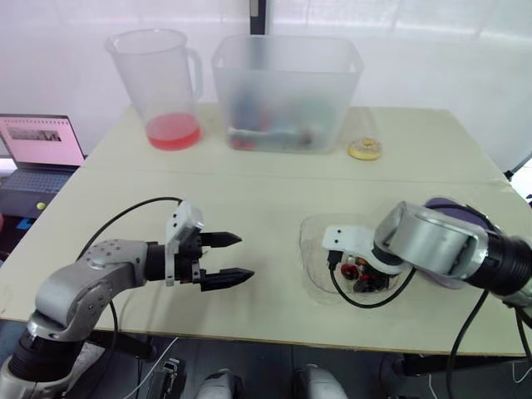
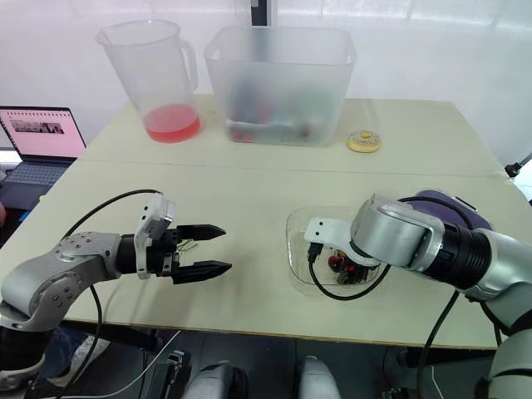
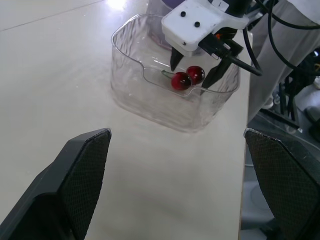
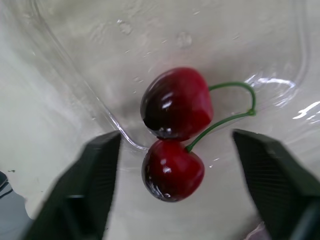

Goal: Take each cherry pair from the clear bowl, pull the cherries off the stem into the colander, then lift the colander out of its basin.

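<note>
The clear bowl (image 1: 309, 258) sits near the table's front edge, right of centre. A cherry pair (image 3: 187, 77) on one green stem lies inside it. My right gripper (image 3: 192, 75) reaches down into the bowl and is open, one finger on each side of the cherries (image 4: 175, 135) without touching them. My left gripper (image 1: 245, 256) hovers well above the table to the left of the bowl, open and empty, its tips pointing at the bowl. A purple rounded thing (image 2: 440, 204), perhaps the colander, sits behind my right arm and is mostly hidden.
At the back stand a clear jug (image 1: 162, 83) with red liquid and a large translucent bin (image 1: 287, 91). A small doughnut-shaped object (image 1: 364, 149) lies to the right of the bin. An open laptop (image 1: 37, 150) sits off the table's left side.
</note>
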